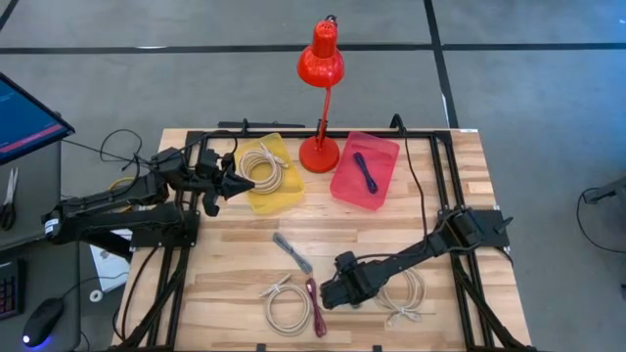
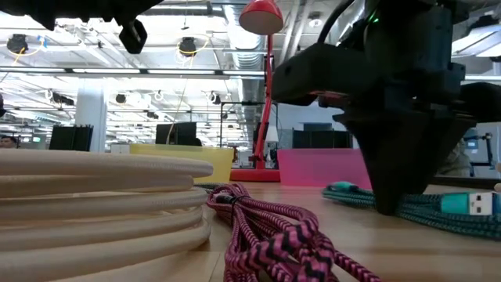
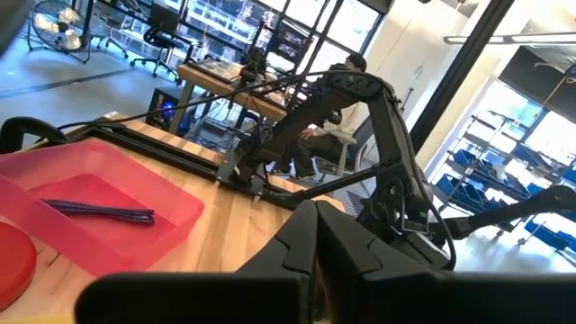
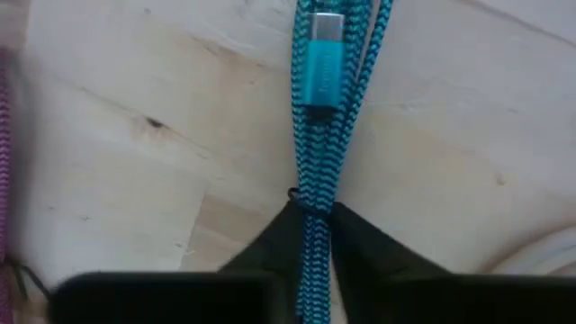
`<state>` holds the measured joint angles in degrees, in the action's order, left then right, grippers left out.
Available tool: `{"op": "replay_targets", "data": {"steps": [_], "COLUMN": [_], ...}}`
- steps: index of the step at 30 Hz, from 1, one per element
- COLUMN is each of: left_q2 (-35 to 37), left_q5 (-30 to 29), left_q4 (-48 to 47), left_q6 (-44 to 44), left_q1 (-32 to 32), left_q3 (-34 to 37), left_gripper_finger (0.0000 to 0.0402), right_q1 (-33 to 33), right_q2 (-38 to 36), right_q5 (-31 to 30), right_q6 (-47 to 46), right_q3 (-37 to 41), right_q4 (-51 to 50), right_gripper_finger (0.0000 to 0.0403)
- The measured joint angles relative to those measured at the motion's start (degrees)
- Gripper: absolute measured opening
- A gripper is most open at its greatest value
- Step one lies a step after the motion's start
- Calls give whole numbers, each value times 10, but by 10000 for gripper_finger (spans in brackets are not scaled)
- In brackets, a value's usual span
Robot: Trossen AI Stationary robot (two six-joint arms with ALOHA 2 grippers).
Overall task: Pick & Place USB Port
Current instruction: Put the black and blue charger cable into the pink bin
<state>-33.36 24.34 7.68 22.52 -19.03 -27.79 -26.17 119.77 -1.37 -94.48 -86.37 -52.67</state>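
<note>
I've got the right gripper (image 4: pixel 310 236) pinching the teal cable (image 4: pixel 317 135) between its fingers, grasp step, lifting comes next.

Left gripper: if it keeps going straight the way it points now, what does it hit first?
Likely the right arm. The left gripper, shut, hangs over the yellow tray pointing right, toward the right arm, with the lamp base and pink tray off to its left. Its height is unclear, so it might pass above.

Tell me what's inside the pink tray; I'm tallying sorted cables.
The pink tray holds one dark purple cable, lying loose on its floor. Nothing else shows in it; the red lamp stands beside it, not covering it.
</note>
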Motion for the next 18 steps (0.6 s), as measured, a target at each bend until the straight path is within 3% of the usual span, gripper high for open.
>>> {"op": "replay_targets", "data": {"steps": [2, 12, 18], "left_q2": [0, 0, -2], "left_q5": [0, 0, -1], "left_q4": [0, 0, 0], "left_q6": [0, 0, 0], "left_q1": [0, 0, 0], "left_q3": [0, 0, 0], "left_gripper_finger": [7, 8, 8], "right_q1": [0, 8, 26], "right_q2": [0, -27, -85], "right_q5": [0, -1, -74], "right_q6": [9, 55, 81], "right_q3": [0, -49, -82], "right_q4": [-1, -50, -137], "right_gripper_finger": [16, 7, 4]}}
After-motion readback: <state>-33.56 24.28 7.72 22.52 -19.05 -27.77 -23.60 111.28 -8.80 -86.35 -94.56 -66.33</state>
